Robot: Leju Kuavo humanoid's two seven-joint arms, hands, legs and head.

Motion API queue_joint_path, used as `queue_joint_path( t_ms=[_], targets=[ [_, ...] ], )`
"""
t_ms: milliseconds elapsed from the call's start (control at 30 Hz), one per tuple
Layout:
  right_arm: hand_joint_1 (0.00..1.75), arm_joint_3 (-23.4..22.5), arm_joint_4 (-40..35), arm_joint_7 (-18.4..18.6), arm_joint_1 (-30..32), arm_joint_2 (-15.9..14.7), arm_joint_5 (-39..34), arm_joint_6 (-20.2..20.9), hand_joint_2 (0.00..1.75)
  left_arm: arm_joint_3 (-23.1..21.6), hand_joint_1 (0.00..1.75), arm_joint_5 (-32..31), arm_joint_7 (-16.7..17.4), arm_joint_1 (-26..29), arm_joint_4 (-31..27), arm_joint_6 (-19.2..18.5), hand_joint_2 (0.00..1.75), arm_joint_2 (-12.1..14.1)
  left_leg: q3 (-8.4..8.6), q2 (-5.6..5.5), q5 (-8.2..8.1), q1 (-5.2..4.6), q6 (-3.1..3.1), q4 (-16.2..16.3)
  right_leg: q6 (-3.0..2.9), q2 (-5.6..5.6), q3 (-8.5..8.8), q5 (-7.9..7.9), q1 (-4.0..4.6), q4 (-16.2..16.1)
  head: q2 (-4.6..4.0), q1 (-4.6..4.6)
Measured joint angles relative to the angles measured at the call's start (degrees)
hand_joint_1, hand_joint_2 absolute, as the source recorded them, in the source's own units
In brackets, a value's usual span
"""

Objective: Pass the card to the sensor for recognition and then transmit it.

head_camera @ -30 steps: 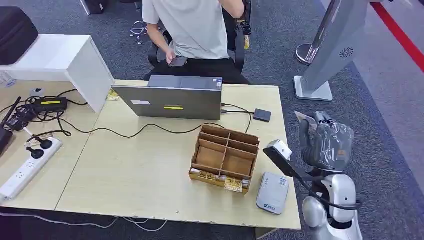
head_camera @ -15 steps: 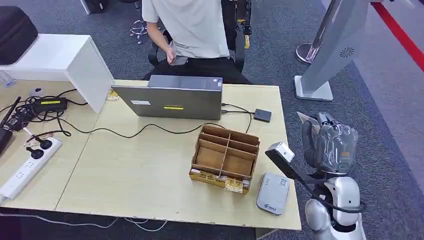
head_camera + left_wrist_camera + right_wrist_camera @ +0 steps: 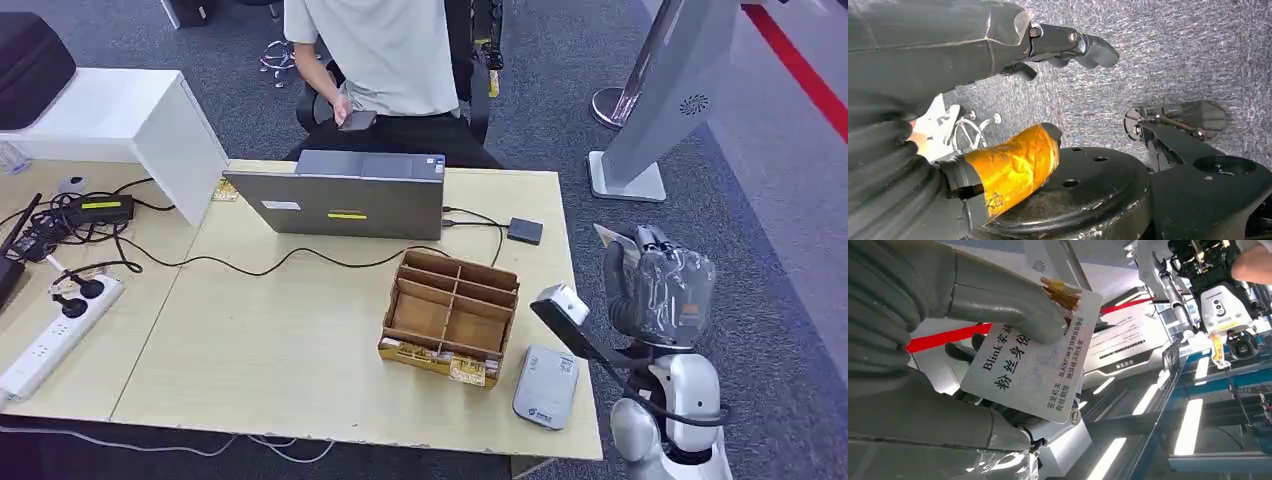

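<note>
The right hand [image 3: 660, 285] is raised off the right edge of the table [image 3: 300, 350], over the carpet, and pinches the card [image 3: 1035, 367] between thumb and fingers; in the right wrist view the thumb presses on the card's printed face, and in the head view the card [image 3: 612, 240] sticks out from the top of the hand, toward the person. The sensor [image 3: 546, 385], a flat grey box, lies on the table's near right corner, just beside the wooden organizer [image 3: 450, 317] and apart from the raised hand. The left hand [image 3: 998, 55] hangs over the carpet with its fingers apart and nothing in them. Behind the organizer an open laptop [image 3: 335, 195] stands, and a person [image 3: 385, 55] sits beyond it, holding a dark phone.
</note>
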Motion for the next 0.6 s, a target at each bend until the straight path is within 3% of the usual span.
queue_joint_path(
  t_ms=[167, 233, 400, 600],
  targets=[
    [1.75, 0.00, 0.00, 0.00, 0.02, 0.00, 0.00, 0.24, 1.75, 0.02, 0.00, 0.00, 0.00, -0.01, 0.00, 0.02, 1.75, 0.00, 0.01, 0.00, 0.00, 0.00, 0.00, 0.00, 0.00, 0.00, -0.02, 0.00, 0.00, 0.00, 0.02, 0.00],
    [1.75, 0.02, 0.09, 0.00, 1.53, -0.02, 0.72, 2.50, 1.75, 0.09, 0.00, 0.24, -0.02, -0.07, 0.00, 0.57, 1.75, -0.07, 0.05, -0.01, -0.01, 0.02, 0.00, 0.00, -0.02, -0.02, 0.00, -0.04, 0.02, -0.02, 0.00, 0.00],
    [1.75, 3.54, 9.47, 0.59, 10.68, 0.94, 2.54, -8.11, 1.75, 0.96, 0.00, 0.37, -0.22, -0.09, 0.00, 1.60, 1.75, -0.55, -0.04, -0.22, -0.12, 0.01, -0.04, -0.02, -0.03, -0.20, 0.04, -0.22, 0.01, 0.01, 0.02, -0.02],
    [1.75, 4.76, 11.76, 1.77, 13.12, 0.92, 1.68, -6.60, 1.75, 1.42, 0.00, 0.22, -0.37, -0.13, 0.00, 1.62, 1.75, -0.63, -0.05, -0.20, -0.12, 0.02, -0.04, -0.02, -0.05, -0.17, 0.02, -0.25, 0.02, 0.01, 0.00, 0.00]
  ],
)
